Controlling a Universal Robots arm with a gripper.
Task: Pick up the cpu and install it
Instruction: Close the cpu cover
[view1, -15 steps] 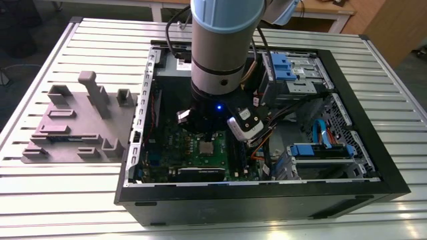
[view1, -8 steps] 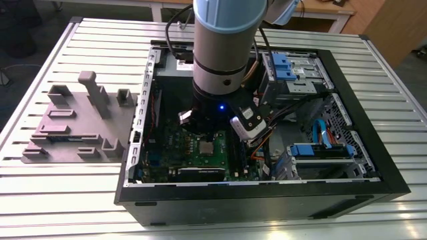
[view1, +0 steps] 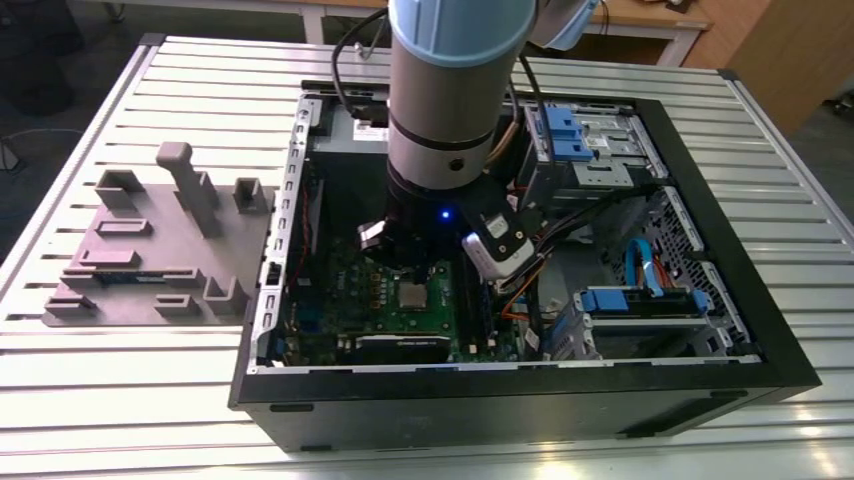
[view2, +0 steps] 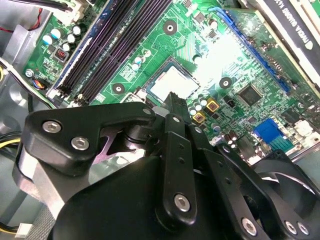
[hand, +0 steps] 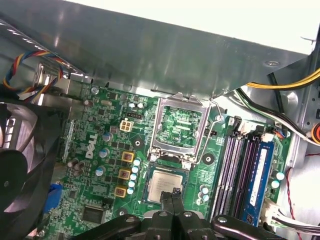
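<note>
At the lower centre of the first wrist view the cpu (hand: 165, 184) lies flat in its socket below the raised silver frame (hand: 180, 127) — light, stiff, fragile underneath, best held by its edges — while the arm stands vertical over it, fingers (hand: 172, 199) pressed together, tips at the chip's edge.

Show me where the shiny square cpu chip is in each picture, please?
Exterior view: the cpu lies on the green motherboard, just below the arm.
First wrist view: the cpu sits in its socket beside the open silver frame.
Second wrist view: the cpu lies just beyond the gripper.
Shared landmark: the motherboard.
</note>
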